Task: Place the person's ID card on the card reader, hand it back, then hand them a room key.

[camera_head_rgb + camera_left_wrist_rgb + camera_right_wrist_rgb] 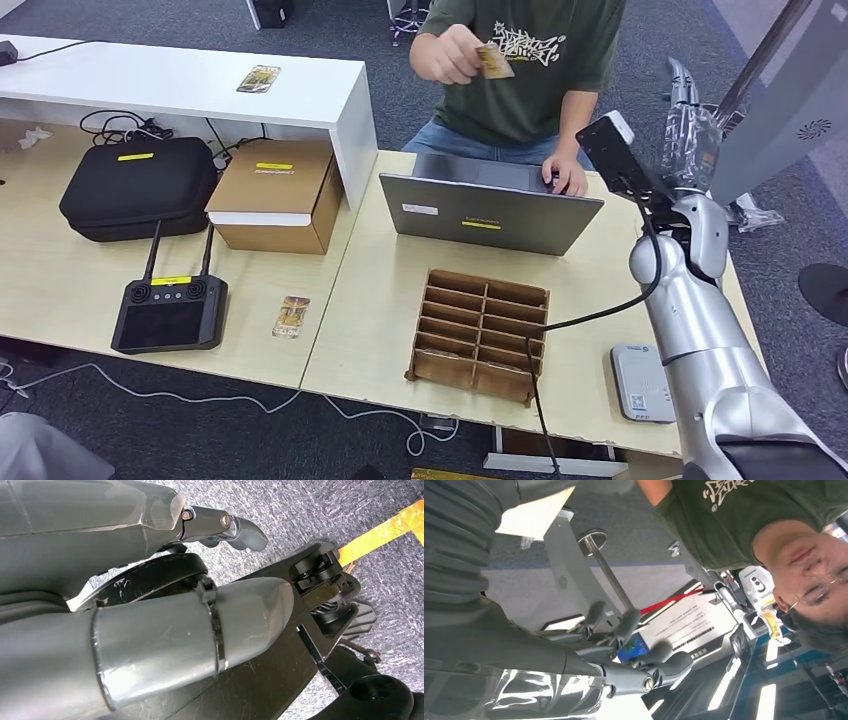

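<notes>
The person in a green T-shirt point(530, 60) sits behind the desk and holds a yellowish ID card point(493, 62) up in one hand; their other hand rests on the laptop point(487, 212). My right hand point(689, 118) is raised at the desk's far right, level with the laptop and well right of the card. In the right wrist view that hand point(624, 650) has its fingers spread with nothing in them. The white card reader point(641, 382) lies near the front right edge, beside my right arm. My left hand point(165, 610) hangs over grey carpet, holding nothing.
A brown wooden compartment box point(480, 335) stands in front of the laptop. One card point(291, 316) lies on the left table by a black controller point(168, 312); another card point(259, 78) lies on the white shelf. A black case point(138, 187) and a cardboard box point(275, 195) stand behind.
</notes>
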Motion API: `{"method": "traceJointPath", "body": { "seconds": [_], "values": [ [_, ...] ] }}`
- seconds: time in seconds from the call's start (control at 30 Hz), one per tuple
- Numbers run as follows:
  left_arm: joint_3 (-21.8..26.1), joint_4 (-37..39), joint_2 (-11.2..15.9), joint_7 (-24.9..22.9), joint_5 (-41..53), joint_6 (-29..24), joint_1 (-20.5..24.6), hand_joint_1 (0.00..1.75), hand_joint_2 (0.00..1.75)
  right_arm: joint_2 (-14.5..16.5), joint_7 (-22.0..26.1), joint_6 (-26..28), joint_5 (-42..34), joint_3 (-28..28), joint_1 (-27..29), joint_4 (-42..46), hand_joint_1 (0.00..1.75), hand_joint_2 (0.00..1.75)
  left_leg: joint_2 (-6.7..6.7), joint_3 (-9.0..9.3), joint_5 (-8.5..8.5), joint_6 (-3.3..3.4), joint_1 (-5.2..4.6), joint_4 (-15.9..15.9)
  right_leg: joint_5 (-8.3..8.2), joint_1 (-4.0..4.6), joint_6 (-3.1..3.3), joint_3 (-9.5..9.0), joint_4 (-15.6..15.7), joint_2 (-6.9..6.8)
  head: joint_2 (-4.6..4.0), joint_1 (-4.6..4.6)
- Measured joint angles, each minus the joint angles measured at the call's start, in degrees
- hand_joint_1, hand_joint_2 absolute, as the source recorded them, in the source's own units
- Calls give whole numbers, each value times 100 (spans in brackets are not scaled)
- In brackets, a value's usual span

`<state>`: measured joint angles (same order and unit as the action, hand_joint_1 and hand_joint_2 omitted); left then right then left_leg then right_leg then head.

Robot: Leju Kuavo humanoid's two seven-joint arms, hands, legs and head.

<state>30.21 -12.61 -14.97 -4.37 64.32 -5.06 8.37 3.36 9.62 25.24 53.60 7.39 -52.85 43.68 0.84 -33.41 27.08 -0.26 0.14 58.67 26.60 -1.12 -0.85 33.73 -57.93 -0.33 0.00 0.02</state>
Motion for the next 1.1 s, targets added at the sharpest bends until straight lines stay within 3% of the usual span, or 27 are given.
{"method": "traceJointPath", "body": {
  "seconds": [0.17, 0.37, 0.7, 0.93, 1.1],
  "values": [
    [0, 0, 9, 19, -7, 10, -12, 0, 0, -41, 126, -203, -190, -110, 220, 213, 0, 175, -1, 3, 0, 0, 1, 0, 0, 1, 0, 1, 0, 0, 0, 1],
    [1, 0, 13, 59, -52, -2, -26, 0, 0, -313, 282, -543, -580, -371, 987, 1066, 0, 175, 5, 1, 2, 1, 0, 1, 2, 0, -1, -2, 6, -5, 0, 1],
    [19, 0, 28, 235, -257, -194, -153, 0, 0, -848, 307, -606, -706, -1022, 3607, 3867, 0, 175, 7, -6, 22, 14, 1, 0, 15, 1, -13, -3, 15, -10, 0, 1],
    [131, 0, 26, 348, -468, -316, -222, 0, 0, -760, 181, -434, -92, -1258, 5281, 5485, 0, 175, 4, -6, 30, 15, 2, -3, 25, 3, -14, -2, 14, -8, 0, -1],
    [256, 0, 23, 432, -603, -404, -254, 0, 0, -518, -78, -400, 495, -1254, 6021, 6162, 0, 175, -2, -5, 35, 11, 3, -4, 26, 3, -12, -3, 14, -4, 0, 1]
  ]
}}
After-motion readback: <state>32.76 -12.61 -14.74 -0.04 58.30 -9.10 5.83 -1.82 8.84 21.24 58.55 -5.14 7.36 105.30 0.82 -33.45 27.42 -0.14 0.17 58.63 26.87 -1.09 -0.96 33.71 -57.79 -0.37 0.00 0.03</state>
